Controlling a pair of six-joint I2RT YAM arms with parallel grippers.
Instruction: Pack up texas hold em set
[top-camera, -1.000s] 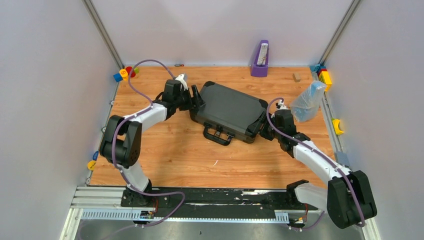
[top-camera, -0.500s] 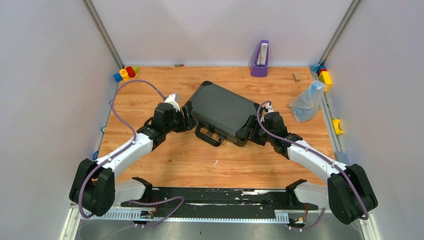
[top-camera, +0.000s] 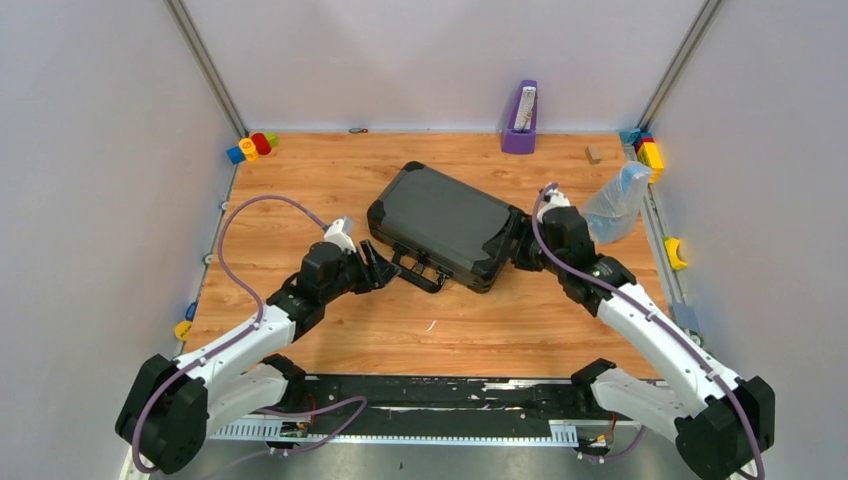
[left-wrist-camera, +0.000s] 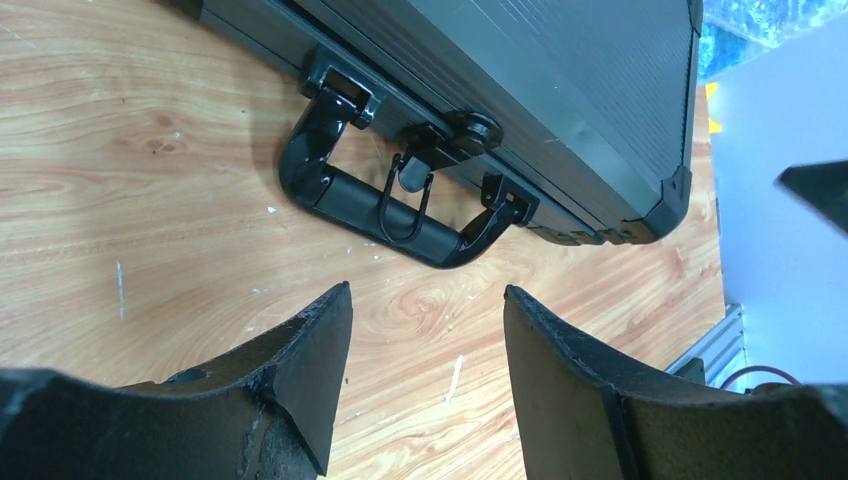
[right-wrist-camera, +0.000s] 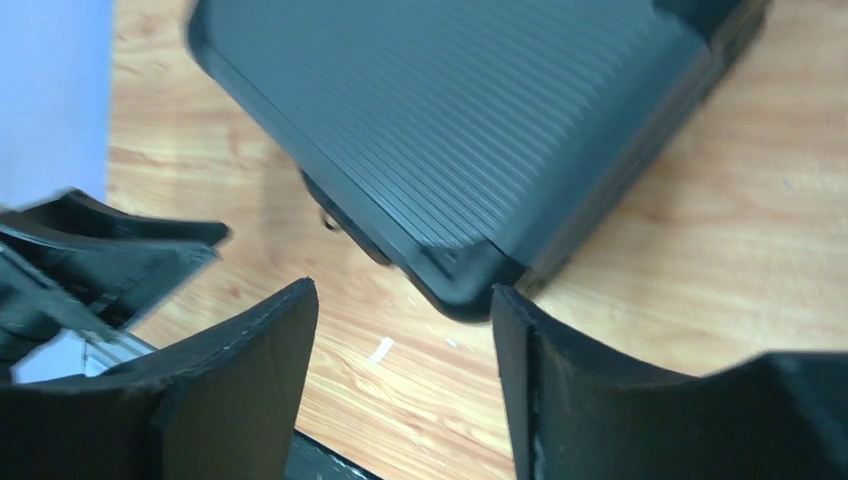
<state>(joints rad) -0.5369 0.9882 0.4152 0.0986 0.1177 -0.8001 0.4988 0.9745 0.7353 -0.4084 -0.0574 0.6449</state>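
The black hard case (top-camera: 440, 222) lies shut and flat at the table's middle, turned at an angle, its handle (top-camera: 420, 271) toward the near left. My left gripper (top-camera: 378, 266) is open and empty just left of the handle; the left wrist view shows the handle (left-wrist-camera: 385, 205) and a latch (left-wrist-camera: 470, 130) ahead of its fingers. My right gripper (top-camera: 519, 247) is open and empty at the case's right end; the right wrist view shows the case's corner (right-wrist-camera: 465, 270) just beyond its fingers. Chips, cards, dice and button are out of view.
A clear plastic bag (top-camera: 615, 203) lies right of the case. A purple metronome (top-camera: 520, 120) stands at the back wall. Colourful toy blocks sit at the back left (top-camera: 250, 146) and back right (top-camera: 648, 150). A yellow piece (top-camera: 676, 252) lies on the right edge.
The left arm has drawn back from the case's far left corner to near the handle. The case has slid slightly left and turned. The right gripper has shifted up along the case's right end.
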